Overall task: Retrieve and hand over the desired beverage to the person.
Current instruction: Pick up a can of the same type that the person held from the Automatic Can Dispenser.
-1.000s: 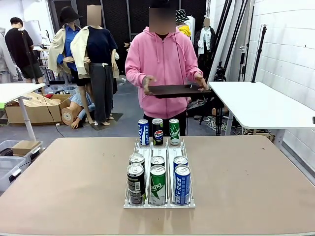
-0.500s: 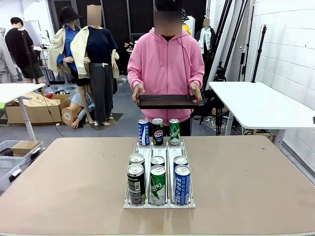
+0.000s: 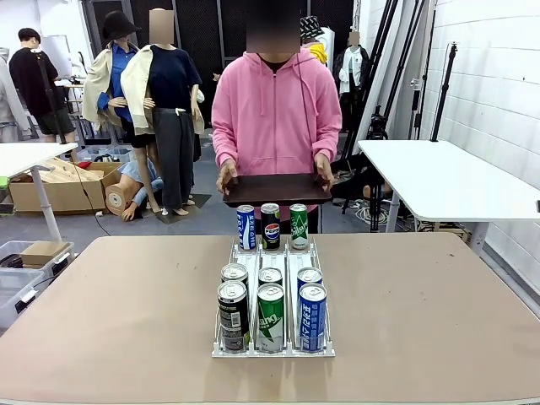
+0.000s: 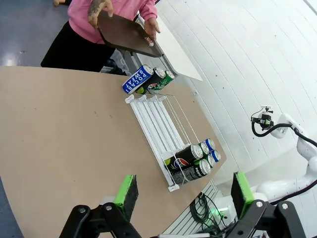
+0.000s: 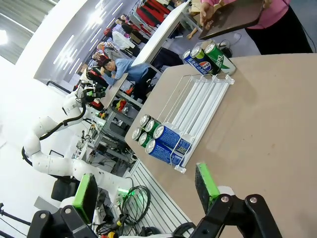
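Observation:
Several beverage cans stand in a white wire rack (image 3: 274, 350) in the middle of the table. Three of them are at its far end: a blue-white one (image 3: 245, 228), a black one (image 3: 270, 226) and a green one (image 3: 299, 226). The others crowd the near end (image 3: 270, 318). The person (image 3: 275, 110) in a pink hoodie stands at the far edge and holds a dark tray (image 3: 277, 189) in both hands just above the far cans. My left gripper (image 4: 184, 191) hangs open and empty above the table, with the near cans (image 4: 193, 161) ahead. My right gripper (image 5: 145, 191) is likewise open and empty, with the near cans (image 5: 158, 136) ahead.
Bare tan tabletop (image 3: 110, 312) lies on both sides of the rack. A white table (image 3: 439, 177) stands at the back right, and another (image 3: 25, 156) at the left with cardboard boxes behind it.
The person has lowered the tray from chest height to just above the far cans and shifted slightly left. Cans and grippers have not moved.

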You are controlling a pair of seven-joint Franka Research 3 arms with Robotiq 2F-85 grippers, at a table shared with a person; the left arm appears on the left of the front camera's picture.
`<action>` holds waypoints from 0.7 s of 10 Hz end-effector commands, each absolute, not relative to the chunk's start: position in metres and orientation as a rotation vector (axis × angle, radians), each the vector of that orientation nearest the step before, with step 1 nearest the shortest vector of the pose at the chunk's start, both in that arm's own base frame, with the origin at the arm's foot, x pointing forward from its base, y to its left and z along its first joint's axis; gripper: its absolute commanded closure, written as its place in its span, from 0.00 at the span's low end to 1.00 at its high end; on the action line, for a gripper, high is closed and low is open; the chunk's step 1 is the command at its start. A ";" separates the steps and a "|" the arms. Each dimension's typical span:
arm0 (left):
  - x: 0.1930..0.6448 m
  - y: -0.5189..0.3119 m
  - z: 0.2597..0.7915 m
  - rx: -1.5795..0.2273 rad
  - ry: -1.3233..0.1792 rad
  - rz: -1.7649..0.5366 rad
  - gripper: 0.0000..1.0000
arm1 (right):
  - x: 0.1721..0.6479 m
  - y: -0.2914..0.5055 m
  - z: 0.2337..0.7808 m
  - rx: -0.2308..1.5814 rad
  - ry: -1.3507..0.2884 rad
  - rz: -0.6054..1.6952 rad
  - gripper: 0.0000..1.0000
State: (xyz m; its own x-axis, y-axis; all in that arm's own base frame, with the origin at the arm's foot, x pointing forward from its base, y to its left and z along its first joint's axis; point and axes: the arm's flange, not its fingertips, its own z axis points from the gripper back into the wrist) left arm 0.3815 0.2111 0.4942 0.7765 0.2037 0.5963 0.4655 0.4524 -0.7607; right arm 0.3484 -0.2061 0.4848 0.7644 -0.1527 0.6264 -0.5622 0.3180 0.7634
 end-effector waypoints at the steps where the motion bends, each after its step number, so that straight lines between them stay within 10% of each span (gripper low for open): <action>1: 0.380 0.211 0.495 -1.125 -0.705 -0.175 0.00 | 0.348 -0.204 0.483 1.260 -0.701 0.303 0.00; 7: 0.380 0.211 0.495 -1.125 -0.705 -0.175 0.00 | 0.348 -0.204 0.483 1.260 -0.701 0.303 0.00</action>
State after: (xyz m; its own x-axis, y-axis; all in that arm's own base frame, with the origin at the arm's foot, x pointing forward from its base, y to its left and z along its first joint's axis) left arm 0.3815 0.2109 0.4942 0.7766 0.2033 0.5963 0.4655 0.4525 -0.7606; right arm 0.3485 -0.2058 0.4848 0.7646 -0.1520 0.6263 -0.5622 0.3178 0.7635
